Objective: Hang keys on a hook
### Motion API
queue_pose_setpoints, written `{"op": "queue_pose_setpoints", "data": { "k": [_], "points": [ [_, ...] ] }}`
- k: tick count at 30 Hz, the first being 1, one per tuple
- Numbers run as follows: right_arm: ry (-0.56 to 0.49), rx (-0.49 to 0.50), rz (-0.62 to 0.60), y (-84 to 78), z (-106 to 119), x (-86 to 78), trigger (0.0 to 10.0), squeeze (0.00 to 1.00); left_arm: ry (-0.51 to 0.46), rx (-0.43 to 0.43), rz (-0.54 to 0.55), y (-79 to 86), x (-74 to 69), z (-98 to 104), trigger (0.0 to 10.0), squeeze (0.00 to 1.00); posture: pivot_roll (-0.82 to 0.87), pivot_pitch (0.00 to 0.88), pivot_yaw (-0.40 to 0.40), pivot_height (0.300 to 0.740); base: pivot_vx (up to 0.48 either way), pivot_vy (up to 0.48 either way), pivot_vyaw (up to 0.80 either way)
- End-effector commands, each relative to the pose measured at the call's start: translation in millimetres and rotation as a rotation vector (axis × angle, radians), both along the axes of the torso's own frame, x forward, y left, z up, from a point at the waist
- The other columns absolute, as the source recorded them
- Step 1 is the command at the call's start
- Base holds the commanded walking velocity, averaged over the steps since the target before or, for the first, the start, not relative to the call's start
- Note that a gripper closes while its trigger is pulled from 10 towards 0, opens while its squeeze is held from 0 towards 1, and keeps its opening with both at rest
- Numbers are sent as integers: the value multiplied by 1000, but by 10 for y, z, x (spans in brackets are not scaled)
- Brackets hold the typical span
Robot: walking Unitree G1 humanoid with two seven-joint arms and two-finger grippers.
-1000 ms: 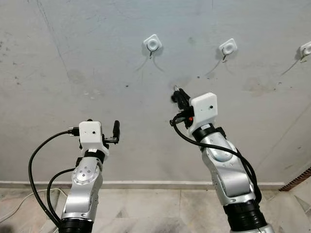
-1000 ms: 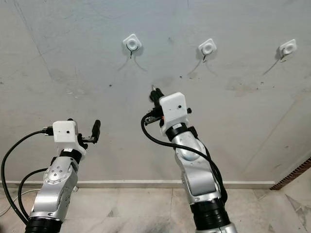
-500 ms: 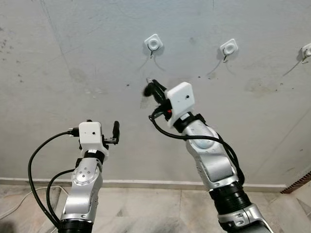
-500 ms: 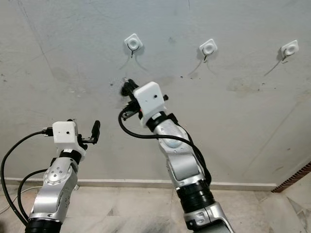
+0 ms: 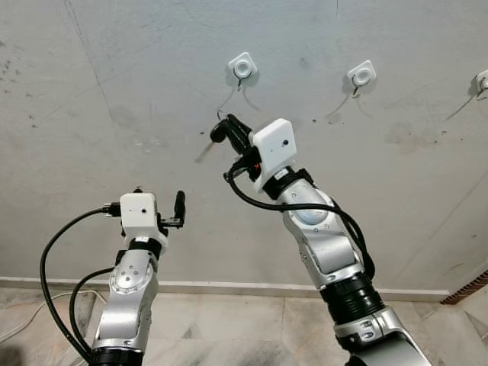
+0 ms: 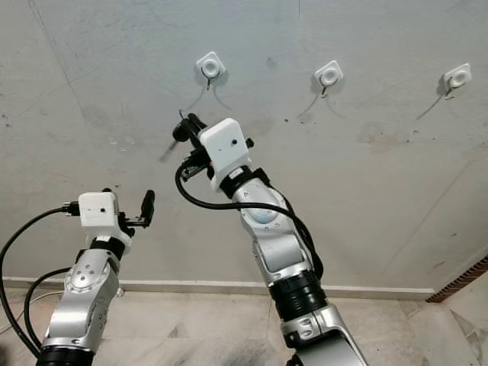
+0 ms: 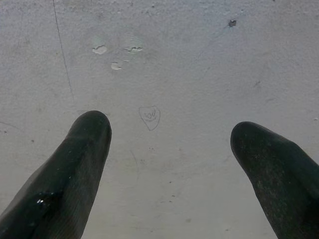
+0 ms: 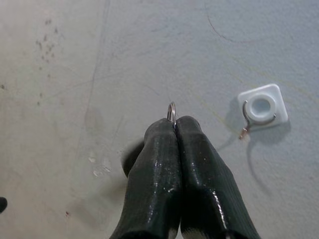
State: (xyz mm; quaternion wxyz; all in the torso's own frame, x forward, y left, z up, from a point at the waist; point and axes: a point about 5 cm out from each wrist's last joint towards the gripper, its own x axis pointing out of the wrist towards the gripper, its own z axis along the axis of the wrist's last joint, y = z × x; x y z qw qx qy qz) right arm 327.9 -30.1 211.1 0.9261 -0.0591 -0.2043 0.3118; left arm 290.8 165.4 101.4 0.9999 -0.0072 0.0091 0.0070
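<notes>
Grey plaster wall (image 5: 114, 91), scuffed and cracked, with three white square hook mounts in a row near the top. Leftmost hook (image 5: 242, 68) fixed above and slightly right of the raised right gripper (image 5: 221, 130); second hook (image 5: 361, 75) farther right; third hook (image 5: 481, 81) at the right edge. Right arm (image 5: 320, 244) reaching up and leftward toward the wall, white camera block at the wrist, black cable looping below. Right fingers (image 8: 199, 169) pressed tightly together, pinching a thin metal key ring (image 8: 172, 111) whose top loop pokes out between the tips; the keys themselves hidden behind the fingers. In the right wrist view, ring held close to the wall, well apart from the leftmost hook (image 8: 261, 105), not touching it. Left gripper (image 5: 179, 207) held low, well below and left of the right one, fingers (image 7: 79, 159) spread wide and empty, pointing at bare wall. Pale tiled floor (image 5: 244, 328) along the bottom.
</notes>
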Motion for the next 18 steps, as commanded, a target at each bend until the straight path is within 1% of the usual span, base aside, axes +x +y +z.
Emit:
{"op": "queue_pose_setpoints", "data": {
  "k": [1,4,18],
  "points": [
    [-21,11,-2,1,58,20,10000,0,-13,1,-10,-13,18,50,10000,0,10,16,-2,740,0,0,0],
    [-26,11,-5,-4,58,25,10000,0,-13,1,-12,-13,21,50,10000,0,9,15,-2,740,0,0,0],
    [-28,8,-9,-19,54,28,10000,0,-14,-3,-13,-19,24,48,10000,0,8,13,-1,740,0,284,0]
  ]
}}
